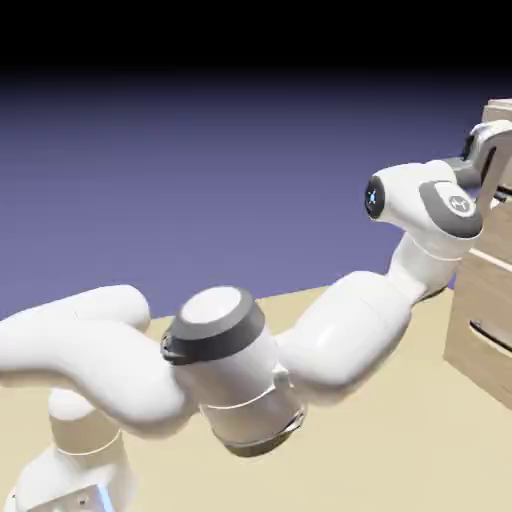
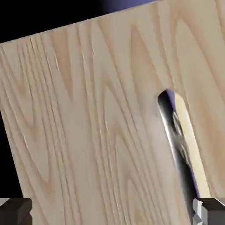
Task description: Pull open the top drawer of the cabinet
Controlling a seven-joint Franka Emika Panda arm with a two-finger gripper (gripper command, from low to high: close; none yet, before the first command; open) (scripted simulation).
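Probably the top drawer front [image 2: 101,110] slides stiffly; its polished bar handle [image 2: 178,140], at four o'clock in the hand view, looks slippery, best gripped mid-length; the two-finger gripper [image 2: 112,212] gapes, empty.

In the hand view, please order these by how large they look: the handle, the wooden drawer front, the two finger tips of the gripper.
1. Wooden drawer front, filling most of the view.
2. Handle, long and narrow.
3. Finger tips, cut by the picture's edge; between these two I cannot rank surely.

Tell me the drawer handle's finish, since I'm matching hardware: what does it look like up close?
Shiny and mirror-like, the handle shows best in the hand view.
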